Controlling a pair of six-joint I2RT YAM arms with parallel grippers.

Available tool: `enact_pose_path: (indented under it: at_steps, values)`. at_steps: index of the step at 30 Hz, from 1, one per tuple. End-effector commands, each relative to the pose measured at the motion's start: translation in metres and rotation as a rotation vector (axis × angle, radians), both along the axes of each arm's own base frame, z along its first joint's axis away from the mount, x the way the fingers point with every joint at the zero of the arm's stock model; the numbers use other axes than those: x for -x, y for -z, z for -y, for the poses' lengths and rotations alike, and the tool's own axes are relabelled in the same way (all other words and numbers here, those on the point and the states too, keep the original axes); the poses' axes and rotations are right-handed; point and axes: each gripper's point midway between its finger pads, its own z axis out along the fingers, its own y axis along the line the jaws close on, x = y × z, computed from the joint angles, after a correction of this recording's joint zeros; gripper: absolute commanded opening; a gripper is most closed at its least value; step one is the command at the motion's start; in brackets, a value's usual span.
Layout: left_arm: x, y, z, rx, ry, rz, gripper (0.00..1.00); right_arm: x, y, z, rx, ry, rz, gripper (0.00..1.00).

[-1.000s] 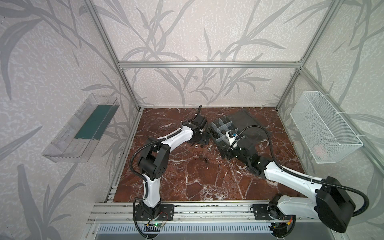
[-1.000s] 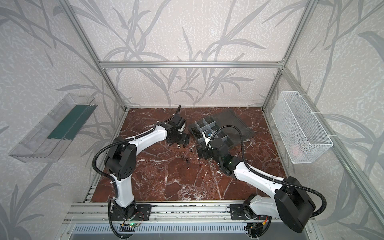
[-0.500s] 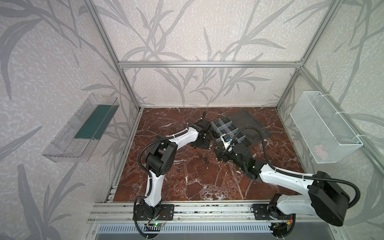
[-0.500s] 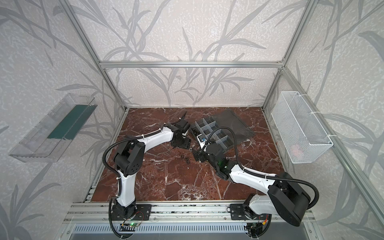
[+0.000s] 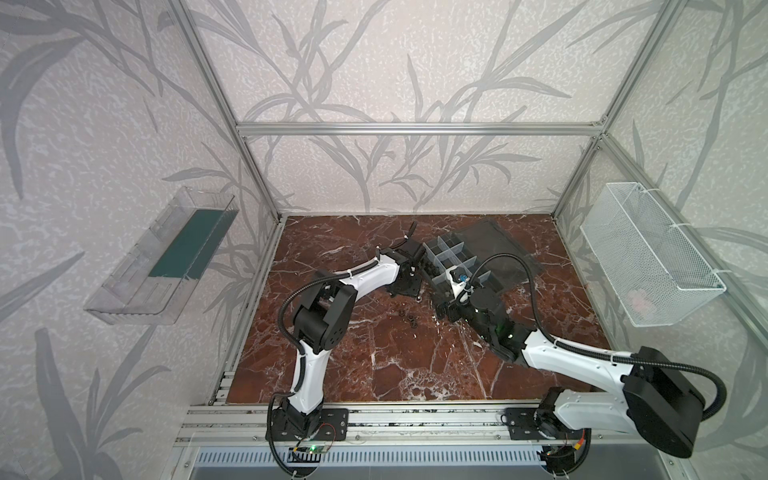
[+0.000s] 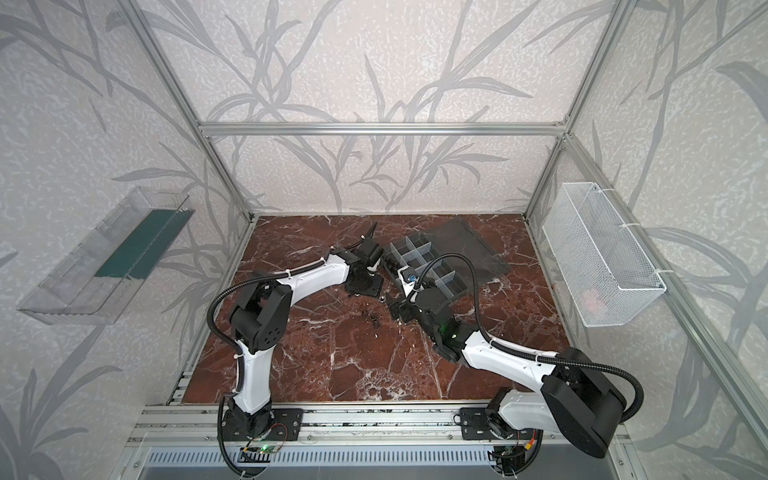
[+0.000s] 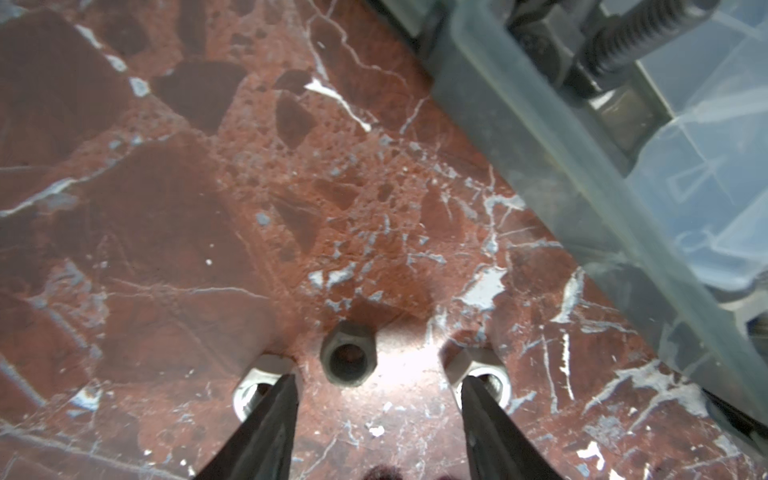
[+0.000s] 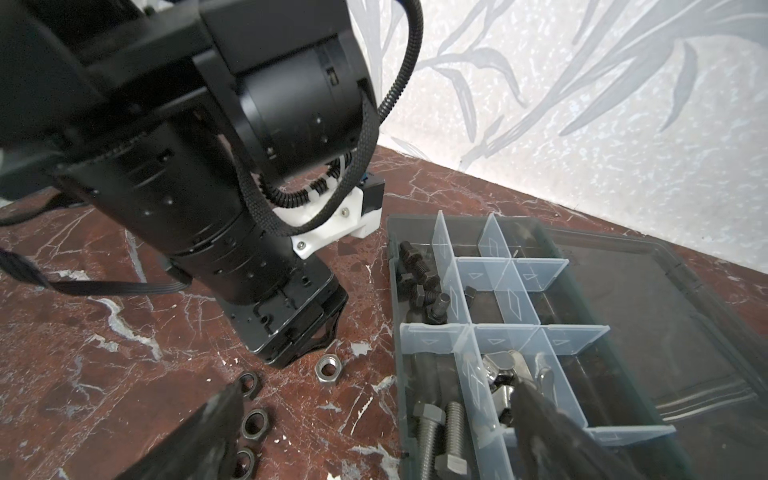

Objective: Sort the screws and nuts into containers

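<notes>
My left gripper (image 7: 378,384) is open and points down at the marble. A dark nut (image 7: 348,357) lies just ahead of the gap between its fingertips. A silver nut (image 7: 254,384) sits under one fingertip and another silver nut (image 7: 484,370) under the other. My right gripper (image 8: 380,403) is open wide and hovers above the organizer's near wall. Several loose nuts (image 8: 254,424) lie beside it. The containers (image 8: 511,299) hold black screws (image 8: 419,282), silver screws (image 8: 440,436) and wing nuts (image 8: 503,370). In both top views the left gripper (image 5: 409,286) (image 6: 365,286) and right gripper (image 5: 446,305) (image 6: 401,309) meet at the box's left side.
The organizer's lid (image 5: 494,245) lies open flat toward the back right. A white mesh basket (image 5: 648,253) hangs on the right wall and a clear tray (image 5: 166,253) with a green base on the left wall. A few dark nuts (image 5: 409,318) lie mid-table.
My left gripper has come down over the nuts, its jaws narrowing. My right gripper has stayed over the box's near corner, still open.
</notes>
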Motion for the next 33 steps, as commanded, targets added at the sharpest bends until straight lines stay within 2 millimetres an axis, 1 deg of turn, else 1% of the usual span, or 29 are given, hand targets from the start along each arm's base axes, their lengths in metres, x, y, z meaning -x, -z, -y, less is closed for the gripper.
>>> enact_pose_path:
  at_steps: [1,5,10,14,23,25,27,33]
  values:
    - [0.004,-0.003,0.004,0.006,0.014,-0.005,0.59,0.000,-0.012,0.005,-0.039,0.027,0.034,0.99]
    - [0.003,0.000,0.002,-0.001,0.009,-0.008,0.56,0.000,-0.011,0.005,-0.037,0.029,0.033,0.99]
    - [0.005,0.012,-0.002,-0.032,0.002,-0.028,0.55,-0.001,-0.010,0.007,-0.035,0.040,0.034,0.99]
    - [0.004,0.021,-0.008,-0.072,-0.007,-0.037,0.51,-0.002,-0.008,0.004,-0.037,0.031,0.027,0.99]
    - [0.001,0.031,-0.017,-0.123,-0.011,-0.036,0.48,-0.001,-0.003,-0.003,-0.059,0.008,0.001,0.99]
    - [0.000,0.034,-0.019,-0.122,-0.020,-0.044,0.45,-0.001,-0.004,-0.003,-0.064,0.007,0.001,0.99]
    - [-0.002,0.037,-0.024,-0.125,-0.041,-0.051,0.42,0.000,-0.006,-0.003,-0.066,0.006,0.004,0.99]
    - [-0.015,0.042,-0.042,-0.054,-0.136,-0.084,0.37,-0.002,-0.003,-0.004,-0.067,0.011,-0.002,0.99]
